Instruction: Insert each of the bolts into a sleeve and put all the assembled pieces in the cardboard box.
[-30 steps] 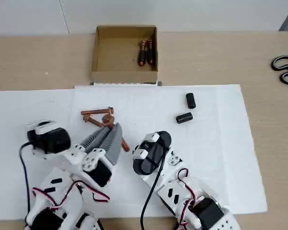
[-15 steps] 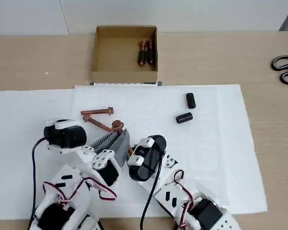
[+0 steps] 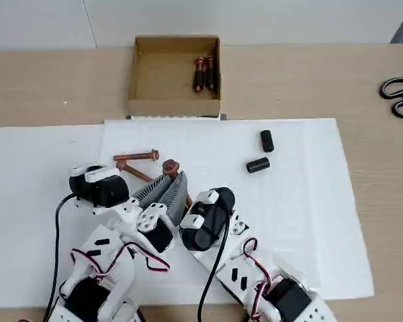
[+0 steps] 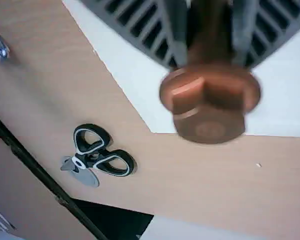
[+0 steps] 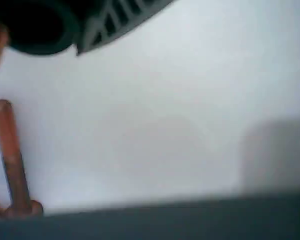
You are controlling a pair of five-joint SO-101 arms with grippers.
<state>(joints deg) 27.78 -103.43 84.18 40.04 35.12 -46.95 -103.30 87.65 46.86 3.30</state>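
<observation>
Pale wood makes up the surface (image 3: 60,80), with a white paper sheet (image 3: 309,221) spread over its near half. Just left of the left claw (image 3: 173,180) lie two loose bolts (image 3: 136,156), one crossing close to the other, both flat on the paper. The left claw is clamped on a third bolt (image 3: 170,166), whose copper head pokes out past the fingertips; the left wrist view shows that bolt (image 4: 210,100) pinched between the ribbed fingers (image 4: 135,20). Beyond the claw, well apart, sits the cardboard box (image 3: 148,100) with two assembled pieces (image 3: 205,72) inside. Just right of the claw stands the right arm (image 3: 208,213); whether its claw is open or closed cannot be told. Farther right, two black sleeves (image 3: 258,164) lie on their sides, near each other. Scissors (image 3: 399,94) rest at the far right edge.

Several things could go wrong, I judge. The grip sits near the head, so the bolt may pivot or slip when pressed. A sleeve lying on its side could roll away if pushed without support. The arms stand close enough to knock each other, and a low sweep could scatter the loose bolts.
</observation>
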